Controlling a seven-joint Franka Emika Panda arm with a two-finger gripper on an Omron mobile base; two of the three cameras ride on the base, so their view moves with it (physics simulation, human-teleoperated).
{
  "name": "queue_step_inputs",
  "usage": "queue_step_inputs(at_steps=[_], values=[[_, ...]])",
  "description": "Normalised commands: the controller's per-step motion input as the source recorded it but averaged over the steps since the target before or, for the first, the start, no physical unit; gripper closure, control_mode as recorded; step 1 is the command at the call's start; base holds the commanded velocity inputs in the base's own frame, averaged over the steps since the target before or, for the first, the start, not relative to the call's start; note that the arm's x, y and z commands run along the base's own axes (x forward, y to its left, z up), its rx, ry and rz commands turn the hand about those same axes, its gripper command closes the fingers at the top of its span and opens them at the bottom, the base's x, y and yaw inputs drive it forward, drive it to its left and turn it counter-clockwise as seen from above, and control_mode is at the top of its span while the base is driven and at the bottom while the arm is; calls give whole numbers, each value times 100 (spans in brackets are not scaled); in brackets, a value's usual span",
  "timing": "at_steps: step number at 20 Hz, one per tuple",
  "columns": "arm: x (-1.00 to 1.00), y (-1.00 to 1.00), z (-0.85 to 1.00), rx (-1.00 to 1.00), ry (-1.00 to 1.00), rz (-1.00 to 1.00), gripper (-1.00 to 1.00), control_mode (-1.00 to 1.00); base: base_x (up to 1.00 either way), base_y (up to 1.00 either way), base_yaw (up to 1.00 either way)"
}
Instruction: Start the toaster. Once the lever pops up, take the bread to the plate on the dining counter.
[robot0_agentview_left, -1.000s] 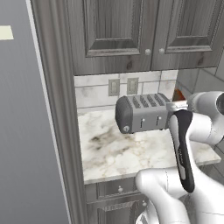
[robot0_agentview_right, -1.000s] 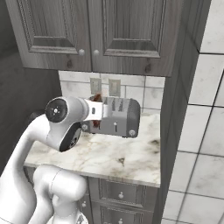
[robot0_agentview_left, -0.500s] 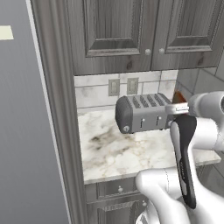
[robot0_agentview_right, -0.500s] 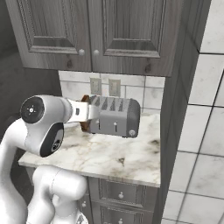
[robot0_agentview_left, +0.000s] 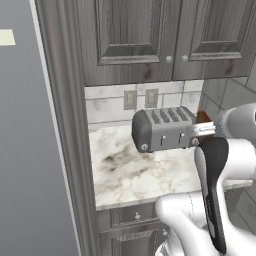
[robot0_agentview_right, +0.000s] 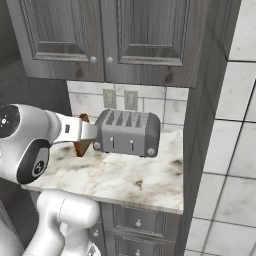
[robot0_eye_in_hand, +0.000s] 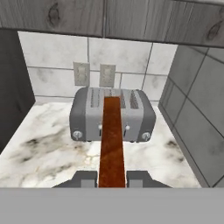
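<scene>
The fingers (robot0_eye_in_hand: 112, 178) are pinched narrow on the bread (robot0_eye_in_hand: 112, 140), which I see edge-on as a brown strip reaching out ahead of them, with the toaster (robot0_eye_in_hand: 112, 116) standing beyond its far end on the marble table (robot0_eye_in_hand: 39, 153) against the tiled wall. From where I stand the slice looks clear of the slots, so I judge the carry to the plate is what remains. With so little of the slice clamped, a quick swing could let it slip or twist loose, and turning away could knock it against the toaster.
</scene>
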Motion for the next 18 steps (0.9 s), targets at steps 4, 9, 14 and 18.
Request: queue_step_inputs(at_steps=[4,9,14,18], values=[[-40,3,6,0,1,2,100,-100,0,0,0],[-21,7,0,0,0,2,100,-100,0,0,0],[-8,2,0,0,0,0,100,-100,0,0,0],[-2,0,0,1,0,0,100,-100,0,0,0]])
